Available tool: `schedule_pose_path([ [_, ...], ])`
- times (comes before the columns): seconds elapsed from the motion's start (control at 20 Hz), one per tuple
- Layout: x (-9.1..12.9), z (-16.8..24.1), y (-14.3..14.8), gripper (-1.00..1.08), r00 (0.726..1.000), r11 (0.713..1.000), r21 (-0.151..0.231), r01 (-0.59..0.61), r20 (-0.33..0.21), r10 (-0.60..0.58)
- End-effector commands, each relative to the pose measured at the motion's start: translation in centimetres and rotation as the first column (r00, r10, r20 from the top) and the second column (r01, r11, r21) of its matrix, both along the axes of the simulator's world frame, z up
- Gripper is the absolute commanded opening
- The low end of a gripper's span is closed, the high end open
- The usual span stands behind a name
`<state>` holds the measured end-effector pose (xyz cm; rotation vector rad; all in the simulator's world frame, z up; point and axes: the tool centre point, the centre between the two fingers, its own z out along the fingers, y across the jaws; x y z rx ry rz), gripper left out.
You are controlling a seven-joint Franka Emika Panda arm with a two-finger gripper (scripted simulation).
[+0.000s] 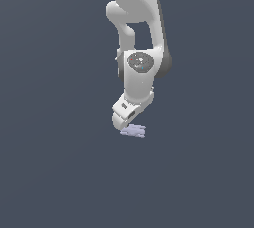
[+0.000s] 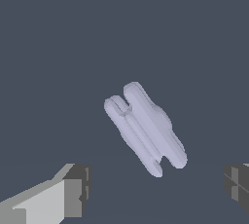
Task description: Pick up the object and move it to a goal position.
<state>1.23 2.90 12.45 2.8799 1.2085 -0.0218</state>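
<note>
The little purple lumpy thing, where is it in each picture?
Exterior view: the lavender lumpy piece lies just under the white arm's lowest end, near the picture's middle.
Wrist view: it lies slantwise mid-picture, ahead of the two fingertips.
Shared landmark: the end effector, open around nothing.

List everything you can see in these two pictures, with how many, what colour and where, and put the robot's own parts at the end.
object: one, pale lavender-grey, lumpy and elongated, lying on the dark surface just below the arm's end in the exterior view; in the wrist view it lies diagonally, between and ahead of the two fingertips, touching neither.
surface: one, plain dark slate grey, filling the background of both views.
robot arm: one, white, coming down from the upper edge of the exterior view.
gripper: one, white with dark grey fingertips, open, fingers wide apart on either side of the object.
</note>
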Motion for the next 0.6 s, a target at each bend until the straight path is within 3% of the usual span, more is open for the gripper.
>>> schedule_pose_path([
  [0.0,0.1,-0.5,0.0,1.0,0.998,0.998,0.002,-0.07,-0.001,0.07],
  [0.25,0.4,-1.5,0.0,1.0,0.979,0.979,0.006,-0.204,-0.002,0.204],
  [0.55,0.6,-2.6,-0.1,1.0,0.933,0.933,0.012,-0.359,-0.001,0.359],
])
